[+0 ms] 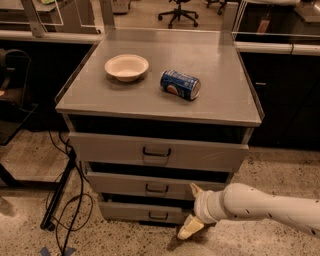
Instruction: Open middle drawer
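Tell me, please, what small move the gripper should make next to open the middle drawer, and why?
Probably shift the gripper left and slightly up, toward the loop handle of the middle drawer. Its open fingers hang to the right of that handle, low by the cabinet front, closed around nothing, so the handle is not yet grasped.

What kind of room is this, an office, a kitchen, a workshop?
Most likely an office or lab workspace: a wheeled office chair stands at the back, a grey metal drawer cabinet sits on a speckled floor, and cables trail beside it. The robot's gripper hangs open, low by the middle drawer's front.
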You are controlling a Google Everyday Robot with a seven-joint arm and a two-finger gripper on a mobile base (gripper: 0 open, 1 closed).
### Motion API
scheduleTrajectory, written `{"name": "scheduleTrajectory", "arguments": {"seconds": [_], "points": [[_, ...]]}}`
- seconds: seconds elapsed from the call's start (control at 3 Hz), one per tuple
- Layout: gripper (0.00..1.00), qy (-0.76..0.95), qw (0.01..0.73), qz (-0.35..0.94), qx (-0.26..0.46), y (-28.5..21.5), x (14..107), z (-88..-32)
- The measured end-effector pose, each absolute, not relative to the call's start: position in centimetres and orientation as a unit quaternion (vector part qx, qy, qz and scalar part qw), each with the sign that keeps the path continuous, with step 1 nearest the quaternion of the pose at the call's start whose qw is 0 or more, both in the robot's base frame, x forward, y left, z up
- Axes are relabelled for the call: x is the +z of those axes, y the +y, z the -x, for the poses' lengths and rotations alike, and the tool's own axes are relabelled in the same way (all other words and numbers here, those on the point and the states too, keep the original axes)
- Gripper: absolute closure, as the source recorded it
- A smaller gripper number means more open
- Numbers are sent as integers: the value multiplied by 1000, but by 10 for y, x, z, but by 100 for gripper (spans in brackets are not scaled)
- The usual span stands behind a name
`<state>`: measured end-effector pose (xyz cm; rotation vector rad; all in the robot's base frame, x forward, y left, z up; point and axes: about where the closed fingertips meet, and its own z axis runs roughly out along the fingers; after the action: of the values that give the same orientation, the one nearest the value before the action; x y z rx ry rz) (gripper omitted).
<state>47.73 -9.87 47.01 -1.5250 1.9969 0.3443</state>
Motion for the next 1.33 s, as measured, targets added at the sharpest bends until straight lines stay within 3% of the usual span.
{"name": "scheduleTrajectory", "arguments": {"seconds": [0.67,1.33], "points": [[0,753,303,572,120,-102,464,-488],[0,760,322,561,66,-131,444,-549]]}}
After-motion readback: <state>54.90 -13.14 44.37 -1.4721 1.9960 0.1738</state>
